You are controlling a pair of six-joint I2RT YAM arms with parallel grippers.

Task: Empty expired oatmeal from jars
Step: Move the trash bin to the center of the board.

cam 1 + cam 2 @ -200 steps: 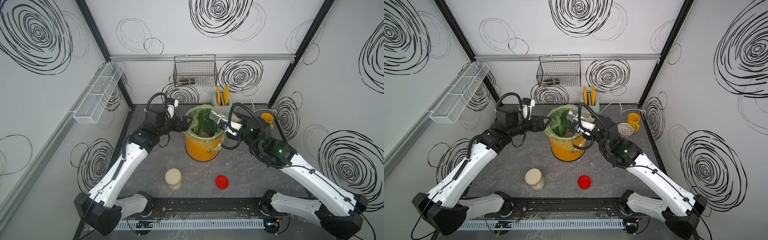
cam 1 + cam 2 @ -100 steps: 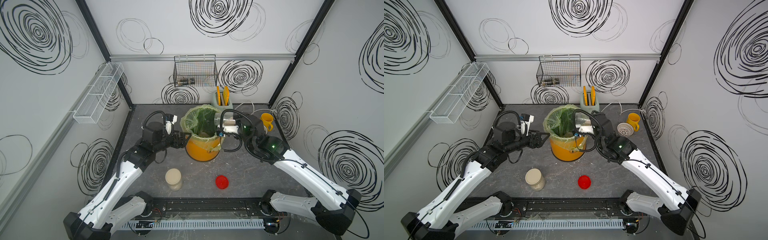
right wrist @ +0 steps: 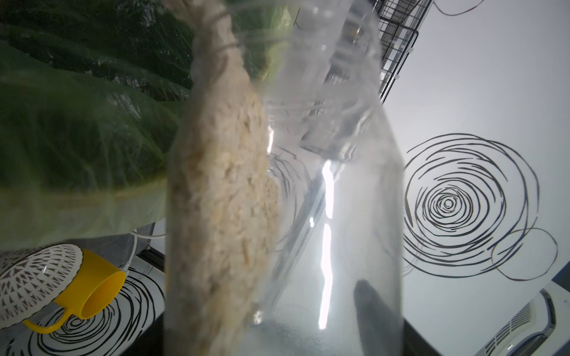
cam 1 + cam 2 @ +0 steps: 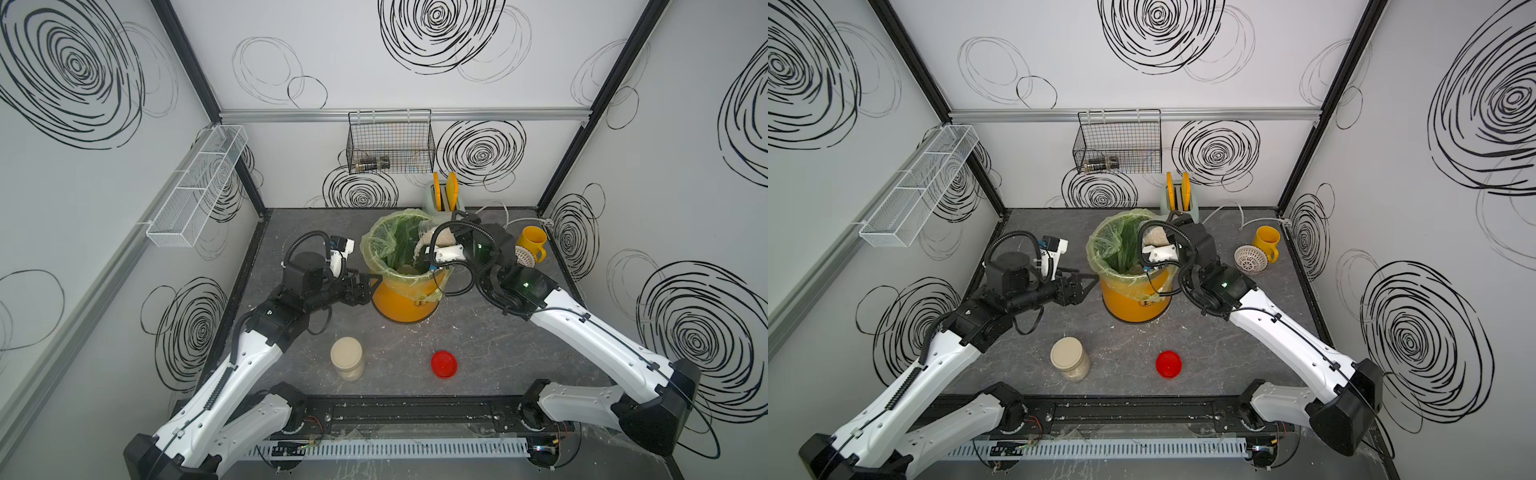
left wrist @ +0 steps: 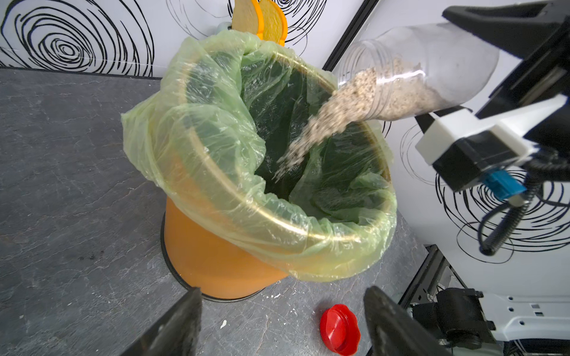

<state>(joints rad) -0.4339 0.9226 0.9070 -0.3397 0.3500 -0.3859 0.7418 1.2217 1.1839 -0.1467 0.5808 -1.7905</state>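
My right gripper [image 4: 449,241] is shut on the base of a clear, lidless jar [image 5: 416,71], tilted mouth-down over the orange bucket [image 5: 209,246] with its green liner. Oatmeal [image 5: 339,101] streams from the jar's mouth into the bucket. In the right wrist view the oatmeal [image 3: 222,191] lies along one wall of the jar [image 3: 339,185], and a dark finger [image 3: 370,308] shows through the plastic. My left gripper [image 5: 282,308] is open and empty, near rim height at the bucket's front left. A second jar [image 4: 348,358] with a cream lid stands upright at the front. The red lid [image 4: 444,364] lies on the table.
A yellow mug [image 4: 532,241] and a patterned white bowl [image 4: 524,258] sit at the right near the wall. A toaster [image 4: 444,199] stands behind the bucket. A black wire basket [image 4: 390,145] and a white mesh shelf [image 4: 195,191] hang on the walls.
My left gripper has come down a little and moved toward the front, and that arm has pulled back. The right gripper has kept the jar over the bucket.
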